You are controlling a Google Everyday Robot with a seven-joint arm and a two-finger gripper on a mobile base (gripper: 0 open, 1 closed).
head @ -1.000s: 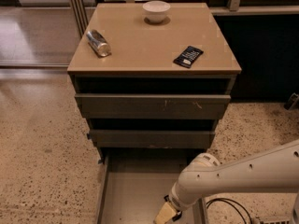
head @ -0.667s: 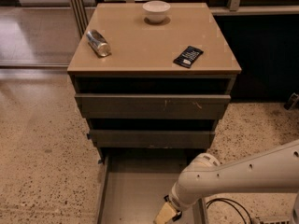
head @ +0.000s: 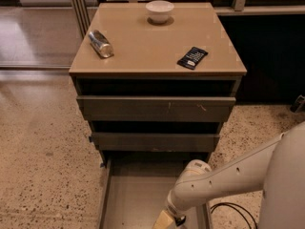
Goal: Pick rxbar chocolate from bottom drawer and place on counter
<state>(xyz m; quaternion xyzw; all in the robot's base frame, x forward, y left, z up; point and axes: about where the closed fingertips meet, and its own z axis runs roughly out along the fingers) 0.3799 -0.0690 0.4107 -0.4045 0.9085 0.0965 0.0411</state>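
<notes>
**Item:** tan-tipped pincer (head: 164, 221) on the white jointed arm (head: 224, 180).
**Position:** low inside the open grey-brown bottom drawer (head: 133, 194), over its plain flat floor toward the right wall, partly cut by the lower picture edge.
**State:** apart or together, cannot tell.

**Item:** rxbar chocolate, slim black wrapped bar.
**Position:** not seen on the part of the drawer floor that shows. Judged to lie under or beyond the pincer, hidden.

**Item:** smooth tan-beige square desk (head: 143, 46), top of the cabinet.
**Carries:** a small white bowl (head: 159, 11) at the back, a silver metal can (head: 100, 44) on its side at the left, and a flat black packet (head: 192, 57) with a white label patch near the right front edge.

**Step in hand, judged:** the grasp in the drawer. It is best done with a straight descent, taking the bar across its narrow width, since a glossy wrapper slips easily.

**Edges and room:**
- The drawer's thin right wall is just beside the arm.
- The middle drawer (head: 155, 141) overhangs the back, so draw toward the front before rising.
- The desk's centre and front left lie open for placing.
- Keep off the thin edge and the packet.
</notes>
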